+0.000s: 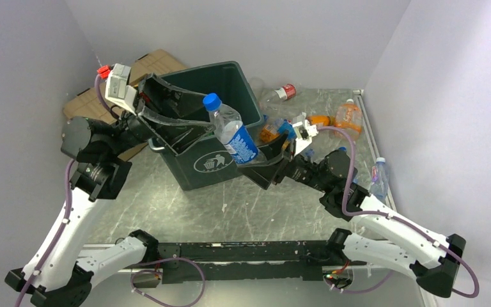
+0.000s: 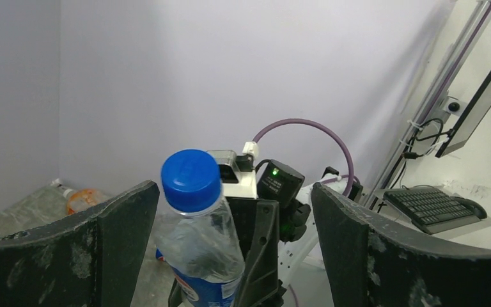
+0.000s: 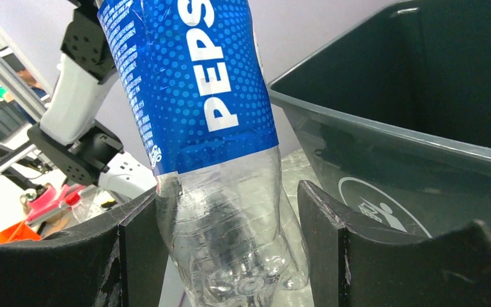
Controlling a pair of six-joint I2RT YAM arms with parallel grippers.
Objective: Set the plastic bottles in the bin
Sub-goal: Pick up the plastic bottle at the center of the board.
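Note:
A clear Pepsi bottle (image 1: 233,134) with a blue label and blue cap is tilted at the front right rim of the dark green bin (image 1: 195,176), cap towards the bin. My right gripper (image 1: 257,161) is shut on its clear base, which sits between the pads in the right wrist view (image 3: 230,243). My left gripper (image 1: 195,115) is wide open over the bin's left side, its fingers on either side of the bottle's cap (image 2: 190,179) without touching it. Several more bottles lie behind and right of the bin, among them a red-capped one (image 1: 282,93) and an orange one (image 1: 348,118).
A tan case (image 1: 156,64) lies behind the bin at the back left. A clear bottle (image 1: 378,176) lies by the right wall. The bin's logo side (image 3: 371,204) is close beside my right gripper (image 3: 227,198). Walls enclose the table at the back and on both sides.

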